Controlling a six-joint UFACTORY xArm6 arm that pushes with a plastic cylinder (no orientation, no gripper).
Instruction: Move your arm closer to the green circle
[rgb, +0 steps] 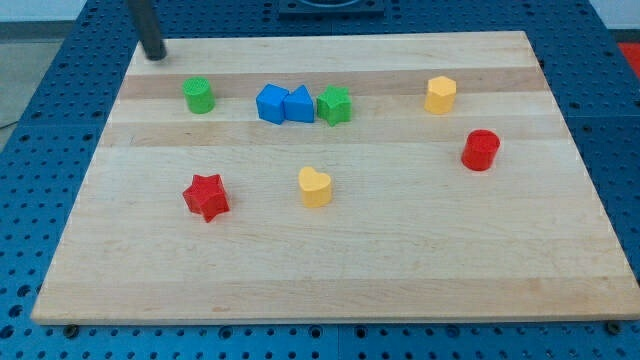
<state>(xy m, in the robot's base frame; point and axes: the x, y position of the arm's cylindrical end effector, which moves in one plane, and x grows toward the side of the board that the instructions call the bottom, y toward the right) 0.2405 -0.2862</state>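
Green circle nearest, lower-right of my tip, apart

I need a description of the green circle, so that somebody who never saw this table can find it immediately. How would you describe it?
Start at the wooden board and go to its corner at the view's top left, where my tip rests. The green circle is the nearest block to my tip, just below and to the right, standing alone. The other green block, a green star, touches one of two blue blocks nearer the middle.
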